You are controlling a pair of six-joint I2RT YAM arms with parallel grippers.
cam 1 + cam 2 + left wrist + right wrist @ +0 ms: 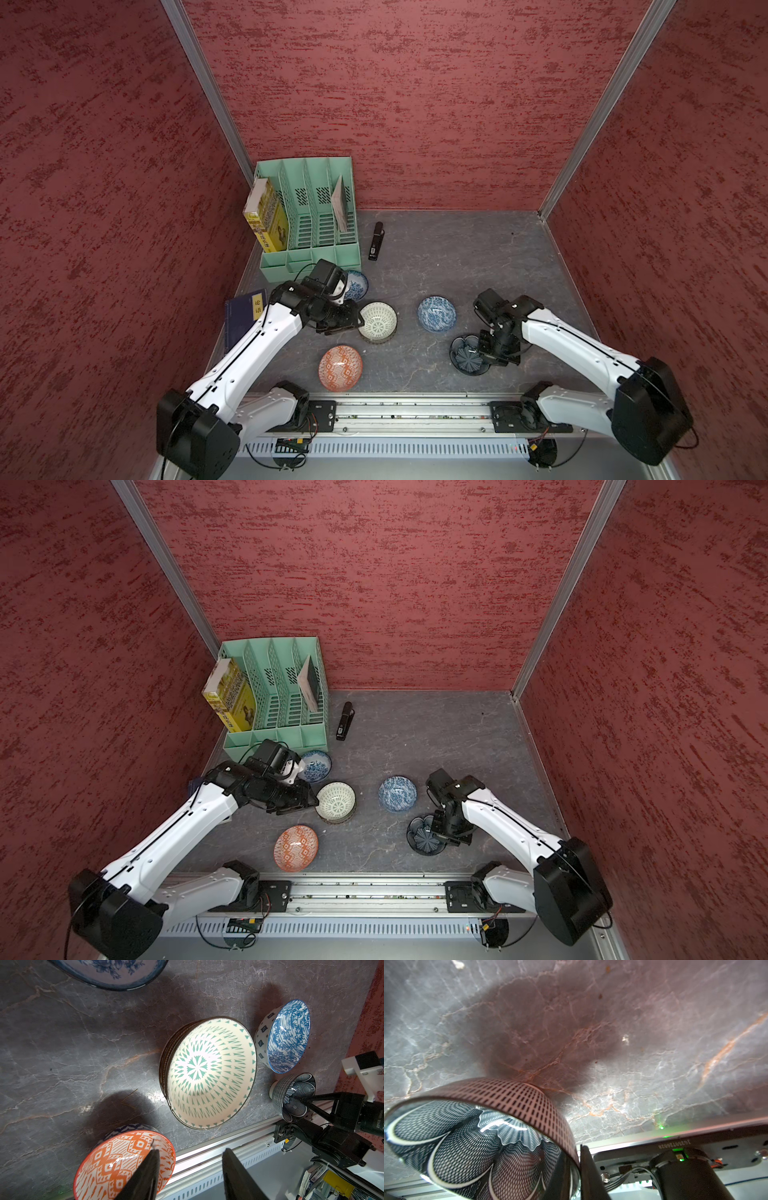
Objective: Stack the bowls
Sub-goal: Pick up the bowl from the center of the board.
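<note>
Our right gripper (574,1163) is clamped on the rim of the dark-blue flower bowl (467,1136) — one finger inside the wall, one outside — near the front edge of the counter (478,257), on the right. Our left gripper (191,1151) stands partly apart with nothing between its fingers, just beside the cream lattice bowl (377,322), which tops a small stack mid-counter. The swirl-patterned blue-white bowl (436,313) sits between that stack and the flower bowl. The floral blue-white bowl (357,284) lies partly under the left arm. The orange-red bowl (340,368) sits alone in front of the stack.
</note>
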